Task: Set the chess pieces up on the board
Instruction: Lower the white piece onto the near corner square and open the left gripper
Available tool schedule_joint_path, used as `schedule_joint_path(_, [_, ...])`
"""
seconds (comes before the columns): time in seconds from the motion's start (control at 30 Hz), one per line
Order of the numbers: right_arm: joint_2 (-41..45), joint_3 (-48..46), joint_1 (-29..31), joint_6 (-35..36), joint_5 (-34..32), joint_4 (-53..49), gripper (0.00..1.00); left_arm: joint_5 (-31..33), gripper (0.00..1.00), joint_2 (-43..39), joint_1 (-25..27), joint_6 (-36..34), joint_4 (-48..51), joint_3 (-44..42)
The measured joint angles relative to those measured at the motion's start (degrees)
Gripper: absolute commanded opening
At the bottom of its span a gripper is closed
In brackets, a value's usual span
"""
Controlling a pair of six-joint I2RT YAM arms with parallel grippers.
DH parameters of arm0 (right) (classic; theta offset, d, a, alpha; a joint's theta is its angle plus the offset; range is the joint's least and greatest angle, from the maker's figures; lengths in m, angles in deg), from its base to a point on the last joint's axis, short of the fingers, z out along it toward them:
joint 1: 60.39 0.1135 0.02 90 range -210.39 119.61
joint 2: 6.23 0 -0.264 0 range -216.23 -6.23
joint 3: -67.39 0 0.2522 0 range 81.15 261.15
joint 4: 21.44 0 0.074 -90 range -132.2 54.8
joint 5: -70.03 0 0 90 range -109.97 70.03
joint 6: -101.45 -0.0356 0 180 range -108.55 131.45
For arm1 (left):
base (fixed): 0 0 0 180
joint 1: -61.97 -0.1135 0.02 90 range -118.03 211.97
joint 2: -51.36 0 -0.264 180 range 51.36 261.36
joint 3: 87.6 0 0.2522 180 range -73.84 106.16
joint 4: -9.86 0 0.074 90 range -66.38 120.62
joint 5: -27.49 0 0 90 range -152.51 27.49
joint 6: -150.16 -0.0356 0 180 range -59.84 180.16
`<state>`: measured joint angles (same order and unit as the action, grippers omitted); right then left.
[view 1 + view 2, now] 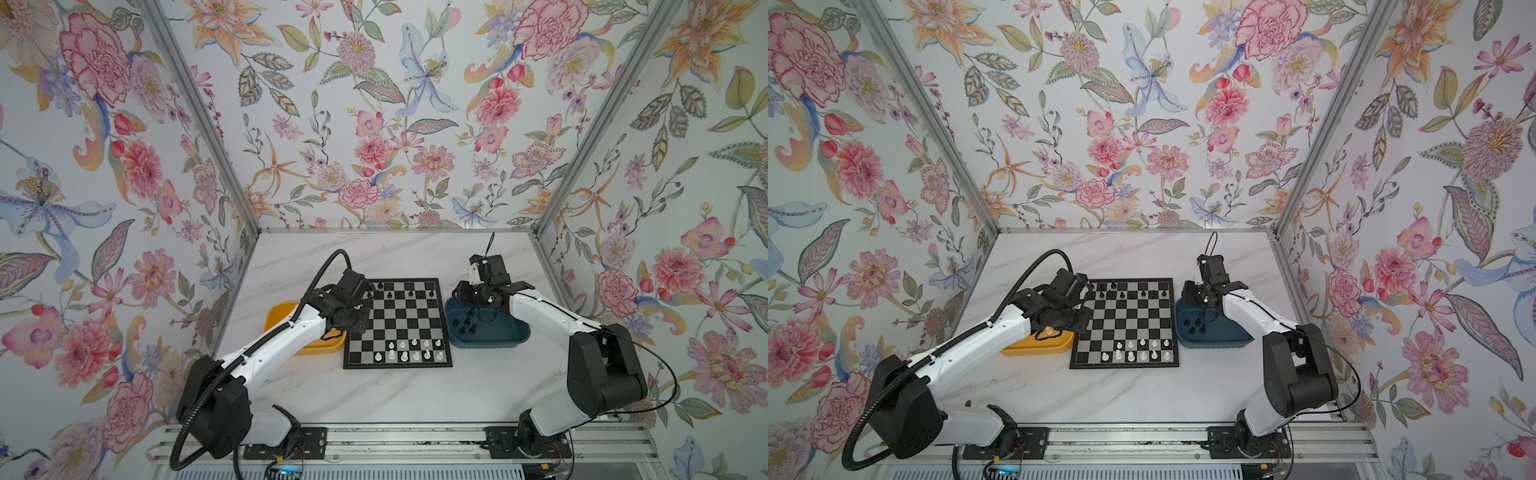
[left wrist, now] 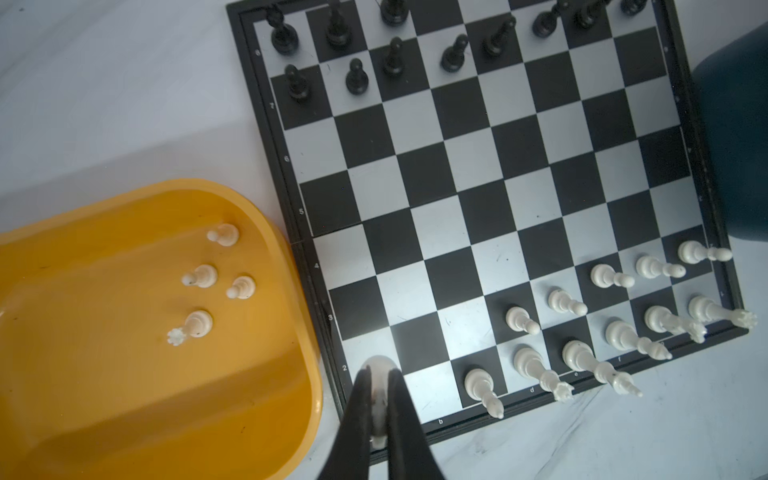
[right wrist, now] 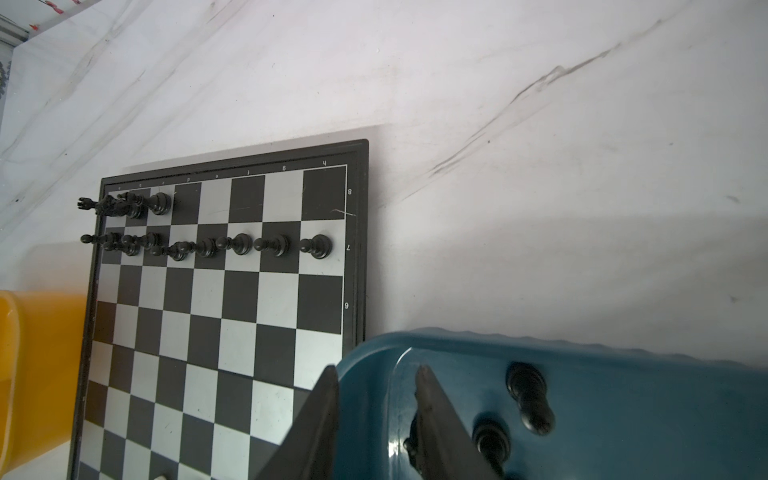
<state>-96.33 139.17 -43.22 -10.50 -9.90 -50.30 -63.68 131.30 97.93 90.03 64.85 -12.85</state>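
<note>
Left end effector [image 2: 379,376]: clamped shut on a small white plastic chess piece [image 2: 378,365], over an edge square of the black-and-silver checked board [image 2: 498,187]. Right end effector [image 3: 377,370]: part open, empty, straddling the rim of the dark blue plastic tray [image 3: 623,374]; black pieces [image 3: 530,399] inside. Yellow plastic tray [image 2: 124,395] beside the left end effector: four white pieces [image 2: 201,276].

Floral wallpaper walls [image 1: 374,124] w/ alu. corner posts [image 1: 207,124]; white marble tabletop [image 1: 395,399].

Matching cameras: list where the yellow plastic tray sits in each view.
In both top views: yellow plastic tray left of the black-and-silver checked chessboard, partly under the left arm.
Left wrist: beside the chessboard's numbered edge, four white pieces inside.
Right wrist: a cut-off sliver past the chessboard's far side.
Shared landmark: that chessboard.
</note>
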Motion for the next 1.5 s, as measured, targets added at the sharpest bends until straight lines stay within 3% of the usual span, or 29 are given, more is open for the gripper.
schedule_joint_path(0.7, [0.0,0.0,3.0,0.0,-0.6,-0.1,0.33,-1.4,0.00,4.5,7.1,3.9,-7.5,-7.5])
schedule_joint_path(1.5, [0.0,0.0,5.1,0.0,-1.8,-0.3,0.33,-1.4,0.00,4.5,9.1,6.2,-7.9,-10.1])
